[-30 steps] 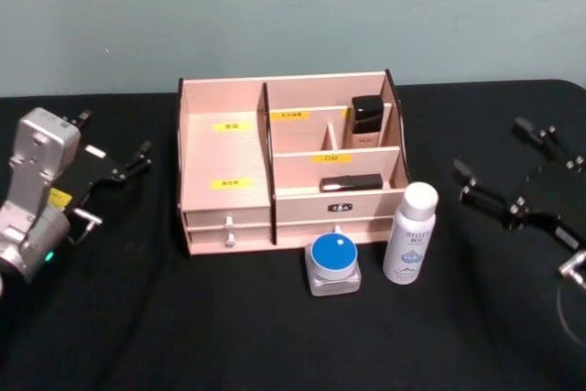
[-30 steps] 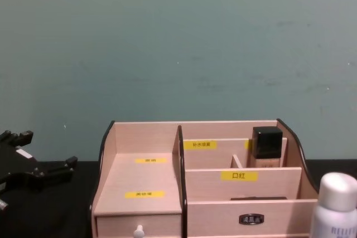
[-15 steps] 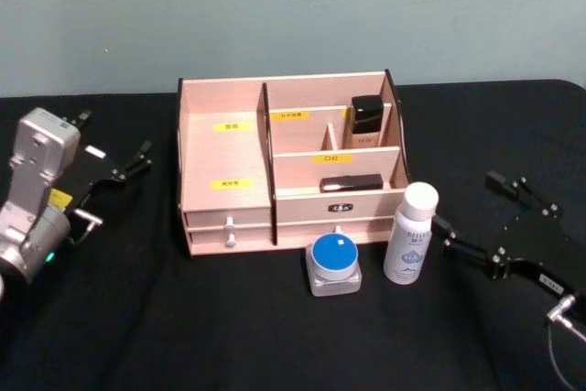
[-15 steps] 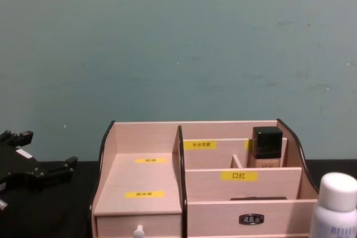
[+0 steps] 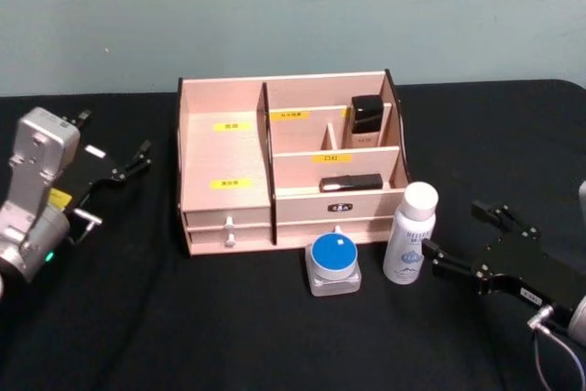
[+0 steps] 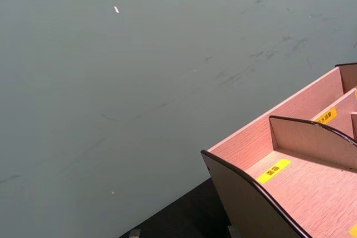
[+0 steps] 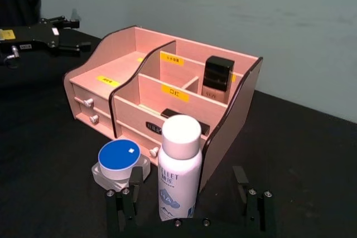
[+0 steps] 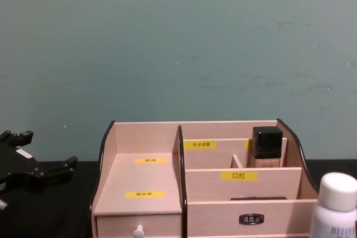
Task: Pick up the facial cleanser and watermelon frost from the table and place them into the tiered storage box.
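The tiered storage box (image 5: 224, 148) stands at the table's middle, also in the chest view (image 8: 145, 179), the right wrist view (image 7: 111, 71) and the left wrist view (image 6: 290, 154). In front of its right end stands a white bottle with blue print (image 5: 409, 235) (image 7: 178, 171) (image 8: 332, 207), which I take for the facial cleanser. Left of it sits a squat clear jar with a blue lid (image 5: 333, 264) (image 7: 119, 160), likely the watermelon frost. My right gripper (image 5: 455, 231) (image 7: 187, 174) is open just right of the bottle, one finger near its base, not touching. My left gripper (image 5: 114, 139) (image 8: 36, 168) (image 7: 58, 34) rests open at the far left.
The box holds a black-capped bottle (image 5: 366, 121) in a rear compartment and a dark flat item (image 5: 352, 183) on the lower tier. Small drawers with white knobs (image 5: 229, 231) face forward. The black table (image 5: 229, 336) spreads in front, a teal wall behind.
My right gripper has moved in from the far right, towards me and leftward, until it is beside the white bottle. The left arm and the objects have not moved.
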Tool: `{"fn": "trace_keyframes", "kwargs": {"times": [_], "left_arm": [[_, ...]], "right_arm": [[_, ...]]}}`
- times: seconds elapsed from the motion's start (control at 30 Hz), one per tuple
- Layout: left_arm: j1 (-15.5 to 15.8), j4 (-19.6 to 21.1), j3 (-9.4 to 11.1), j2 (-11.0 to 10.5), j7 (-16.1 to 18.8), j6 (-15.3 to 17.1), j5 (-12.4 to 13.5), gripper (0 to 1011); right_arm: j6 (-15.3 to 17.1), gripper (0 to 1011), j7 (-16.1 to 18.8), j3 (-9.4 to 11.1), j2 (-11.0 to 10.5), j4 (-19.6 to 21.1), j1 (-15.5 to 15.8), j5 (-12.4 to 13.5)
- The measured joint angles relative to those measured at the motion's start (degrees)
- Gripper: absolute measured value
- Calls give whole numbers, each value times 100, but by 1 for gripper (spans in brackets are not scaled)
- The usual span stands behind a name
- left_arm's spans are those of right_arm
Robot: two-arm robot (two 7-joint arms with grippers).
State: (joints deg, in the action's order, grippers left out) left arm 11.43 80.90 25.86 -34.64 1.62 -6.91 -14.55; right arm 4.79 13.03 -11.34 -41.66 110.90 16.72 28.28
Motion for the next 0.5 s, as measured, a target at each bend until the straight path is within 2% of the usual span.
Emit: {"fn": "trace_keyframes", "kwargs": {"times": [0.5], "left_arm": [[0, 0, 0, 0, 0, 0, 0, 1009]], "right_arm": [[26, 1000, 328, -134, 361, -493, -358, -127]]}}
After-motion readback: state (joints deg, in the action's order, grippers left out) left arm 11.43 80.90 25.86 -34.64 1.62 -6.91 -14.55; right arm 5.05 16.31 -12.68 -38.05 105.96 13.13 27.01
